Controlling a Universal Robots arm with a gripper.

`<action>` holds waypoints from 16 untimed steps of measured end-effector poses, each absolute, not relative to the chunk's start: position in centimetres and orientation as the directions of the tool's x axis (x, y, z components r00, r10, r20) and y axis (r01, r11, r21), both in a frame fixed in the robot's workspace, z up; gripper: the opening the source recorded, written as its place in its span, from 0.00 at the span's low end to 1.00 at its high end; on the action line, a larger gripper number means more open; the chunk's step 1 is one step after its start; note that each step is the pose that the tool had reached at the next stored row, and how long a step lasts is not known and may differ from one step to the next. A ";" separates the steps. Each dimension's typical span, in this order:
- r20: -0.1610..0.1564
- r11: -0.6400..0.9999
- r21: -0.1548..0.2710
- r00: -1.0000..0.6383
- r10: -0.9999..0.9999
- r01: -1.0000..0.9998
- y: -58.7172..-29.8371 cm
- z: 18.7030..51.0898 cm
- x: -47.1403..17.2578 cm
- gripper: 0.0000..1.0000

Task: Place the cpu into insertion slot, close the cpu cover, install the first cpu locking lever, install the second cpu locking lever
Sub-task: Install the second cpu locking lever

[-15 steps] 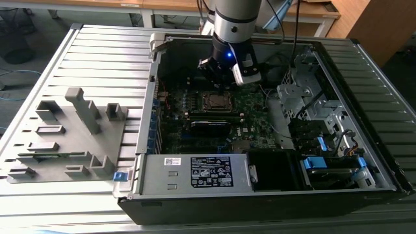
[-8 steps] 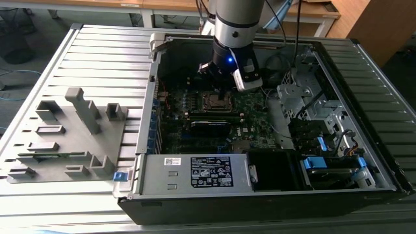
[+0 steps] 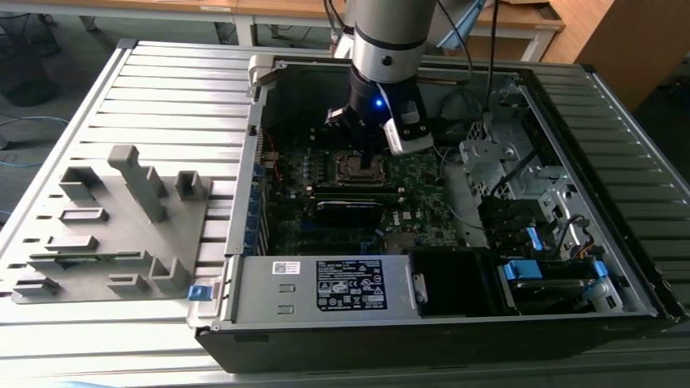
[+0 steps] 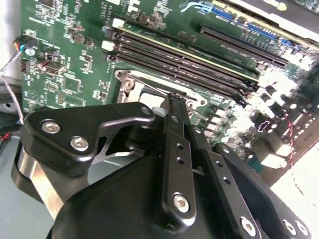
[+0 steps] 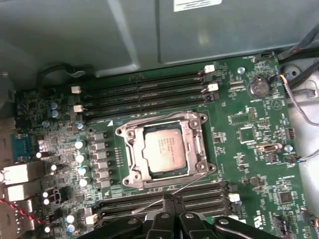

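cpu (image 5: pixel 164 149) seated in insertion slot (image 5: pixel 130 133) | cpu cover (image 5: pixel 199 144) down | levers look unfinished | pincer (image 5: pixel 167 200) closed, empty, beside socket

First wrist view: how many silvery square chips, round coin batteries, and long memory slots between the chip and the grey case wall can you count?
cpu: 1
coin battery: 1
memory slots: 4
Total: 6
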State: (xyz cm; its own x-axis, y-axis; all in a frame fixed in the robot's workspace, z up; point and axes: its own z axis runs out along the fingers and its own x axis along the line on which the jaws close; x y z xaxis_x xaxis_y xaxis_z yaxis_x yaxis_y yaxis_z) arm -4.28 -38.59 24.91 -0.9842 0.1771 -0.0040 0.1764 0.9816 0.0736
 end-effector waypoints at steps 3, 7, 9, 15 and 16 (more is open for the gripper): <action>-0.005 0.982 0.074 -0.985 0.174 0.174 -38.6 24.8 -4.8 0.11; -0.006 0.983 0.074 -0.986 0.169 0.168 -38.6 24.7 -5.4 0.11; -0.006 0.983 0.073 -0.986 0.166 0.166 -38.6 24.6 -5.6 0.11; -0.006 0.985 0.072 -0.987 0.160 0.159 -38.6 24.5 -6.0 0.11; -0.006 0.985 0.072 -0.987 0.160 0.159 -38.6 24.5 -6.0 0.11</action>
State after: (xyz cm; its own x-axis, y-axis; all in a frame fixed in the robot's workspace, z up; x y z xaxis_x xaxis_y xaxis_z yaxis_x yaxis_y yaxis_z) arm -6.02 -38.61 24.51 -0.9871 0.1598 -0.0058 0.1590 0.9846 0.0725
